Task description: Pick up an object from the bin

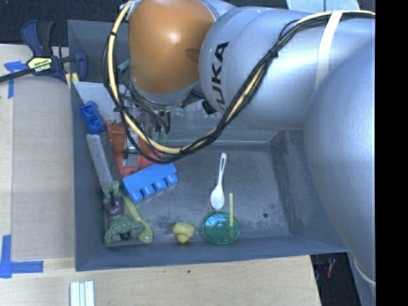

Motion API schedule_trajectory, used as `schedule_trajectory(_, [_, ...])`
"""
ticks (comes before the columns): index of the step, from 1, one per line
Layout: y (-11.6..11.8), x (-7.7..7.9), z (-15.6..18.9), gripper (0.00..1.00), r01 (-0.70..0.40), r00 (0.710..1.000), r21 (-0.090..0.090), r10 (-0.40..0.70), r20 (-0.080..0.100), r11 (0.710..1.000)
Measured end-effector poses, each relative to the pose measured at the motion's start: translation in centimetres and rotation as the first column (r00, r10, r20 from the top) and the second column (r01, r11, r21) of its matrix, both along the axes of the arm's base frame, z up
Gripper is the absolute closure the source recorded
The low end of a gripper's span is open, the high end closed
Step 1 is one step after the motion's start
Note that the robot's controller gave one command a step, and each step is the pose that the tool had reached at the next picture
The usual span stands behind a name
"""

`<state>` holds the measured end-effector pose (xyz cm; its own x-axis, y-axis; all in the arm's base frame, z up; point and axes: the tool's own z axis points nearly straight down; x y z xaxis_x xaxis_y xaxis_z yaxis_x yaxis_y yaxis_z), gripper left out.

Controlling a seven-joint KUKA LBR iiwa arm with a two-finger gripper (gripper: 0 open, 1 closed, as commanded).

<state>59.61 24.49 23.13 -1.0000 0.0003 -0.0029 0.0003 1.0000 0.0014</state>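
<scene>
Apparently at the approach step, the gripper (145,131), its opening impossible to tell, hangs over a flat red plastic piece (116,140) and next needs to close on it.

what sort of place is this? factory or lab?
Most likely a robot grasping test bench, not a production line: a KUKA arm over a grey metal bin of mismatched small things, such as a blue toothed block, a white spoon and a green dish.
</scene>
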Motion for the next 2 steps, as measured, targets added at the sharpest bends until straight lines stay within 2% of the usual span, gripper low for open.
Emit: schedule_trajectory(2, [-0.3,-1.0,-4.8,0.0,-0.19,0.982,-0.001,0.19,-0.001,0.982])
